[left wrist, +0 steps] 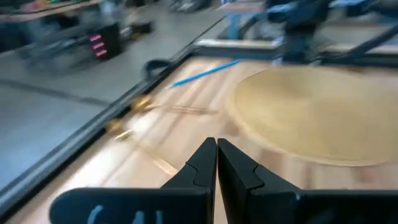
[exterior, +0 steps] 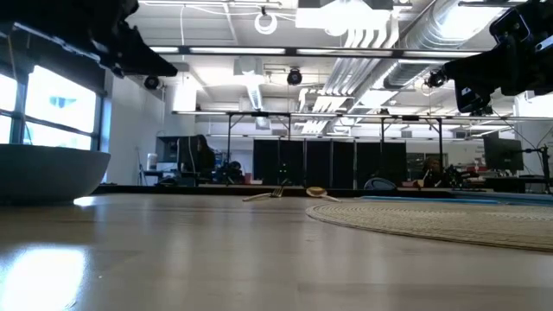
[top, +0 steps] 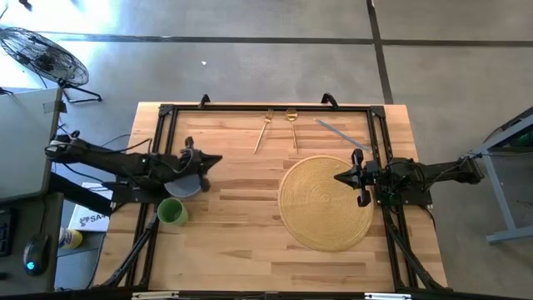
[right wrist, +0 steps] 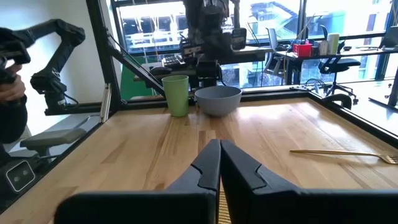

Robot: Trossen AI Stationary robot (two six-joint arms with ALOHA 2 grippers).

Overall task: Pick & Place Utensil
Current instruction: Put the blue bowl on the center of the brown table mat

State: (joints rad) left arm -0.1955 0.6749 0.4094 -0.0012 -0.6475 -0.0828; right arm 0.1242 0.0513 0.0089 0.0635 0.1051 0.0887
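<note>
A gold fork (top: 264, 132) and a gold spoon (top: 292, 127) lie flat near the table's far edge, with a thin blue stick to their right. The low view shows the fork (exterior: 270, 194) and spoon (exterior: 316, 192) far off. A round woven placemat (top: 326, 202) lies right of centre. My left gripper (top: 217, 158) is shut above the table's left half, over the grey bowl's far side. My right gripper (top: 338, 177) is shut over the placemat's right part. The shut fingers show in the left wrist view (left wrist: 216, 150) and the right wrist view (right wrist: 220, 149).
A grey bowl (top: 190, 185) and a green cup (top: 171, 211) stand on the table's left side, also seen as bowl (right wrist: 217, 100) and cup (right wrist: 176, 94). A black frame (top: 266, 107) runs along the far edge. Bare wood lies between bowl and placemat.
</note>
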